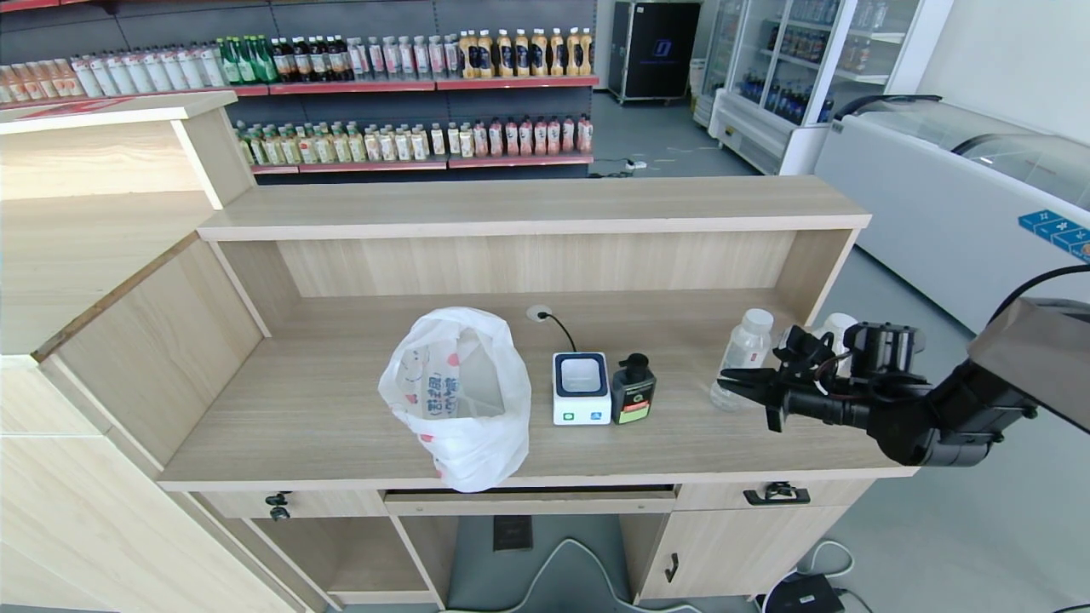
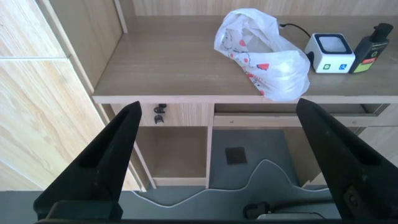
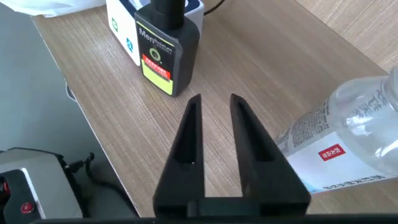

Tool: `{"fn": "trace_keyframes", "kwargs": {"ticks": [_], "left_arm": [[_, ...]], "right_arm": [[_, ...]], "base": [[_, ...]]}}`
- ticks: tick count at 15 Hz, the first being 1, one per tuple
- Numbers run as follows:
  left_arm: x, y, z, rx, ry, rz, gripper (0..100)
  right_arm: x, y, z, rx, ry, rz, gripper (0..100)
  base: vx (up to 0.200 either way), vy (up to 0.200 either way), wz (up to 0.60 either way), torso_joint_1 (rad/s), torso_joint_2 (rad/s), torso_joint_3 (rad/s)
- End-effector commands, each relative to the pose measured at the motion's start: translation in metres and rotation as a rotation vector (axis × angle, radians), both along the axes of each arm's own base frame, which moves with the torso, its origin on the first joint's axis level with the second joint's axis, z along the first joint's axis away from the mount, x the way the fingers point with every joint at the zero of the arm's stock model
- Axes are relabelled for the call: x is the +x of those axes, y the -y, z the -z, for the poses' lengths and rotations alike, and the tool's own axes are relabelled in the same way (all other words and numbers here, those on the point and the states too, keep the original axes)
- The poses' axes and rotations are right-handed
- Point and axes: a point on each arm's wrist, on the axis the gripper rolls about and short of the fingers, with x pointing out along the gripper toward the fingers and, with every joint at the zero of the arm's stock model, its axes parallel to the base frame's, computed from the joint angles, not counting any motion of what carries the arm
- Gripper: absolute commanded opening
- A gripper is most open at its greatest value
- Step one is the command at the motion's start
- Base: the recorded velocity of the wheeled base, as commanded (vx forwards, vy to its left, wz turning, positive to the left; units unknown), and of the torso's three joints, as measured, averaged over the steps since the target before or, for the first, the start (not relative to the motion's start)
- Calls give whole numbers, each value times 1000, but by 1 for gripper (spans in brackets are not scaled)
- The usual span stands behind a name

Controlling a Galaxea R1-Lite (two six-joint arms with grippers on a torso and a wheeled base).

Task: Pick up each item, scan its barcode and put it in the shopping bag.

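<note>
Here, right hand point(image 1: 724, 386) (empty) just beside bottle point(image 1: 744, 344)

"Men" reads plainly on the dark pump bottle — there is a yellow-green and red label on the dark pump bottle point(image 3: 166, 53), a white label with a red patch on the clear bottle point(image 3: 348, 146), coloured characters on the shopping bag point(image 1: 460, 392), and two small icons on the scanner point(image 1: 582, 387) front.

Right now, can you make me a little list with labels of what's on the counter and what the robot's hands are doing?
Bag: shopping bag, mouth open, on the counter.
Scanner: white scanner just right of the bag.
Waiting: dark pump bottle beside the scanner; clear bottle farther right.
Right hand: right gripper open, empty, beside the clear bottle.
Left hand: left gripper open, empty, low before the counter.
</note>
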Motion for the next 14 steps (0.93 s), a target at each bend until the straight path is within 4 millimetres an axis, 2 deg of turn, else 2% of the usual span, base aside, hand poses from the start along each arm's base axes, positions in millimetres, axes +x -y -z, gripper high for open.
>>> {"fn": "trace_keyframes", "kwargs": {"ticks": [1,3,4,6,9,14], "left_arm": [[0,0,0,0,0,0,100],[0,0,0,0,0,0,100],[0,0,0,0,0,0,100],[0,0,0,0,0,0,100],[0,0,0,0,0,0,100],[0,0,0,0,0,0,100]], "right_arm": [[7,-5,-1,1,18,-9,100],[17,-18,7,17,4,-36,100],[17,-18,7,17,4,-36,100],[40,-39,22,53,-8,-71,100],[57,-60,35,74,-25,-111,100],[68,-79,57,77,-55,-164,100]], "base": [[0,0,0,0,0,0],[0,0,0,0,0,0],[0,0,0,0,0,0],[0,0,0,0,0,0],[0,0,0,0,0,0],[0,0,0,0,0,0]]}}
